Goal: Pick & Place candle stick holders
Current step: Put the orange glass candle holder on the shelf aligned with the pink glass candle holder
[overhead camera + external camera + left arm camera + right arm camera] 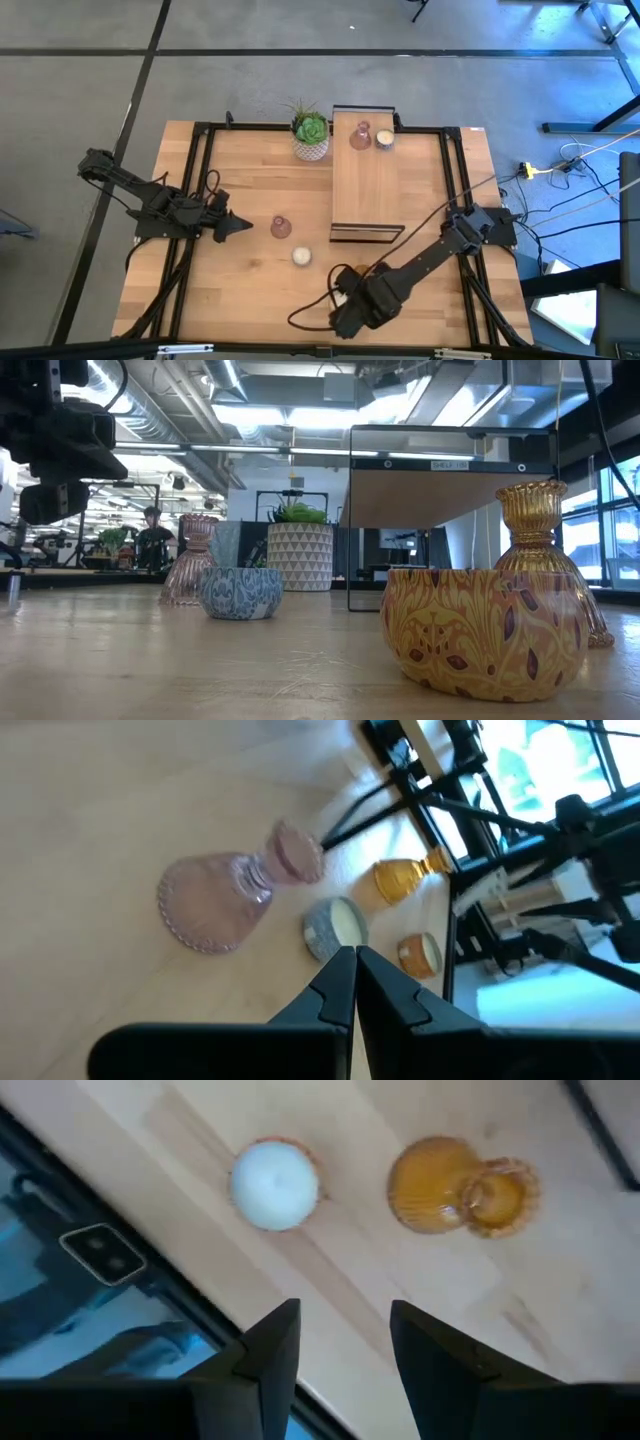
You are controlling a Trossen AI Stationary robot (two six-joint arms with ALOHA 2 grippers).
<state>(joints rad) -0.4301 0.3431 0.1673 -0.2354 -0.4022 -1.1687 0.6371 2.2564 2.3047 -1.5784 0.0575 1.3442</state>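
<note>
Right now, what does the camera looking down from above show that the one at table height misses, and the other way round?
Only the overhead camera shows both arms: the left end effector shut beside a pink glass holder, the right end effector open near the table's front edge, and two holders on the wooden stand. Only the table-level camera shows the bowls' patterns: a blue one and a yellow one with an amber glass holder behind it. Both show the potted succulent.

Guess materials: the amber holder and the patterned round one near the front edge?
Amber holder: looks like ribbed tinted glass, see-through and glossy. Patterned round holder: glossy orange leaf print, probably glazed ceramic or coated glass; the right wrist view shows white inside, possibly wax.
</note>
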